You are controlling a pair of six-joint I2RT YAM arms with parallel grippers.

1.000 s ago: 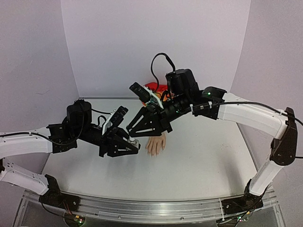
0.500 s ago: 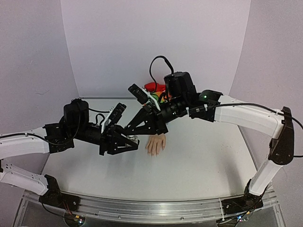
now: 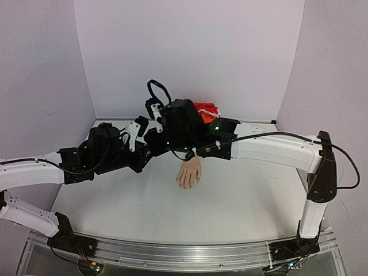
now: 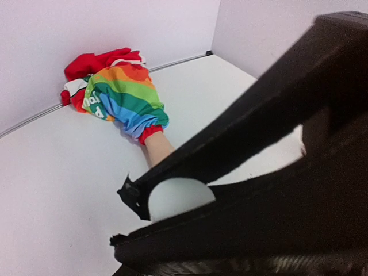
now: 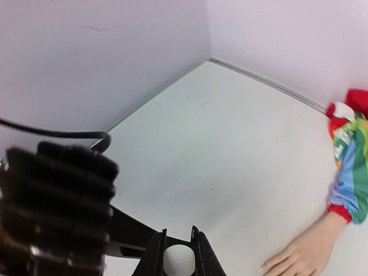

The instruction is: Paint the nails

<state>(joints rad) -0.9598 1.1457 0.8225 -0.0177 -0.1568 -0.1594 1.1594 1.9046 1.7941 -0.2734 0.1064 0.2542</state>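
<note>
A flat, matte white table is enclosed by smooth pale lavender walls. It is spanned by two arms of glossy white shells and black joints. The right arm is stretched in from 3 o'clock across the middle, and the left arm is brought in from 9 o'clock. Their black wrists are bunched together toward 10 o'clock of the table's centre, with a looped black cable raised above them.

A soft, gathered rainbow-striped sleeve is laid near the back wall at 12 o'clock, crumpled into red cloth at its far end and closed by a red elastic cuff. From that cuff a pale, flesh-coloured fake hand of smooth, rubbery look is extended flat on the table near the centre. Its fingers are slightly spread and pointed toward 6 o'clock.

The right gripper is seen in its wrist view as two slim black fingers held a narrow gap apart, with a rounded white object shown between them. It is held over bare table, well apart from the fake hand. The left gripper fills its own view as two broad, dark, angular fingers drawn close around a rounded, whitish object. They are not fully closed.

The nails lie at the fingertips on the 6 o'clock end of the fake hand, apart from both grippers. They are too small for any surface detail to be made out.
</note>
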